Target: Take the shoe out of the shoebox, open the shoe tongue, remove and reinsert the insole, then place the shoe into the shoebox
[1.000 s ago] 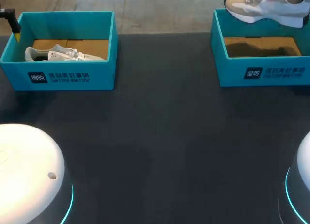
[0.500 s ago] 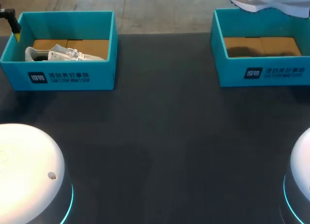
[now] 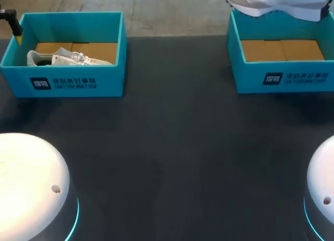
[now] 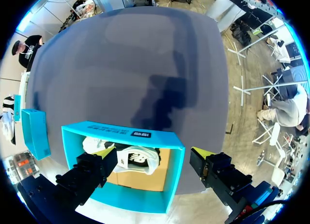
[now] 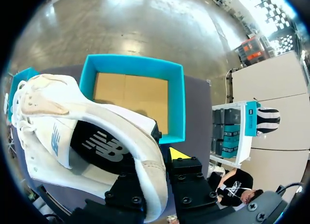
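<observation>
- Two shoeboxes stand at the far side of the desk point(image 3: 172, 147). The broad dark stretch nearer to me is, I judge, the place to bring the shoe down, sole flat and about midway, where both arms can reach it for the later steps.
- Left gripper point(image 4: 152, 156) hangs spread wide over the left shoebox point(image 3: 62, 82), one finger above its inside and the other outside its wall. The second shoe point(image 3: 68, 58) lies in that box untouched. This arm is best left parked until the other shoe is down.
- Right shoebox point(image 3: 282, 76) shows only its brown cardboard floor, so the lift-out looks done. The path back toward me should cross the front wall with height to spare.
- Farthest off, the lifted shoe point(image 5: 72, 132) is in the air above the right shoebox, clear of its rim. The right gripper point(image 5: 155, 161) pinches its heel collar, one finger outside and the other seemingly inside the opening.
- Most of the shoe hangs well away from that pinch, so it could swing or slip; I would advise a firm grip and a slow, level carry.
</observation>
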`<state>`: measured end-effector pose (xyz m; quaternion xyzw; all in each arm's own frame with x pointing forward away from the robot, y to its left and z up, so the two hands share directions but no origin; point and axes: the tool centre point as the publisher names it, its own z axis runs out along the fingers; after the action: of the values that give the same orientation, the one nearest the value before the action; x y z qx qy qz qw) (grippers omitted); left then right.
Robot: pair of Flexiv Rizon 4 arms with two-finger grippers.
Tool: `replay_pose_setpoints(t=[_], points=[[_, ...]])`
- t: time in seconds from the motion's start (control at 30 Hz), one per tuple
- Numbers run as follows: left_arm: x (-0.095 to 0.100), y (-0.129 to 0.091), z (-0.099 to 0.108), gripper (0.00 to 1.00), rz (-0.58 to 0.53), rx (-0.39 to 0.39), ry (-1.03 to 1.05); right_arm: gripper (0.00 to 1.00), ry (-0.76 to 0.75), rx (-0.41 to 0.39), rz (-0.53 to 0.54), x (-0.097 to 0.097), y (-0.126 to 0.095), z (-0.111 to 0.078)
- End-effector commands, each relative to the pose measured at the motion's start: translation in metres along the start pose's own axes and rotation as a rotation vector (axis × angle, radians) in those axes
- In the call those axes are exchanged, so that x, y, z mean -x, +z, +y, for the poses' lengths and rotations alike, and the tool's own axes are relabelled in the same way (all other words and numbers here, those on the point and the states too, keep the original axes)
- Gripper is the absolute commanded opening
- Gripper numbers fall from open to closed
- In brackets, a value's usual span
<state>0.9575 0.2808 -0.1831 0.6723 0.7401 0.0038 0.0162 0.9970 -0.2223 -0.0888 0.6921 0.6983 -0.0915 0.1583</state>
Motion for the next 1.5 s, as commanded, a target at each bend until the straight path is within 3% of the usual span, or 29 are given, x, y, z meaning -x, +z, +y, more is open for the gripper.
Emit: replay_pose_setpoints(t=[0.03, 0.57, 0.87, 1.37, 1.5], points=[[0.000, 0.000, -0.001, 1.00, 0.002, 0.002, 0.000, 0.00, 0.017, 0.027, -0.005, -0.014, -0.016, -0.024], [0.000, 0.000, -0.001, 1.00, 0.002, 0.002, 0.000, 0.00, 0.005, 0.045, -0.012, -0.070, -0.043, -0.121], [0.000, 0.000, -0.001, 1.00, 0.002, 0.002, 0.000, 0.00, 0.046, 0.051, 0.044, -0.109, -0.042, -0.177], [0.000, 0.000, -0.001, 1.00, 0.002, 0.002, 0.000, 0.00, 0.114, 0.066, 0.068, -0.173, -0.031, -0.221], [0.000, 0.000, -0.001, 1.00, 0.002, 0.002, 0.000, 0.00, 0.113, 0.054, 0.072, -0.177, -0.029, -0.223]])
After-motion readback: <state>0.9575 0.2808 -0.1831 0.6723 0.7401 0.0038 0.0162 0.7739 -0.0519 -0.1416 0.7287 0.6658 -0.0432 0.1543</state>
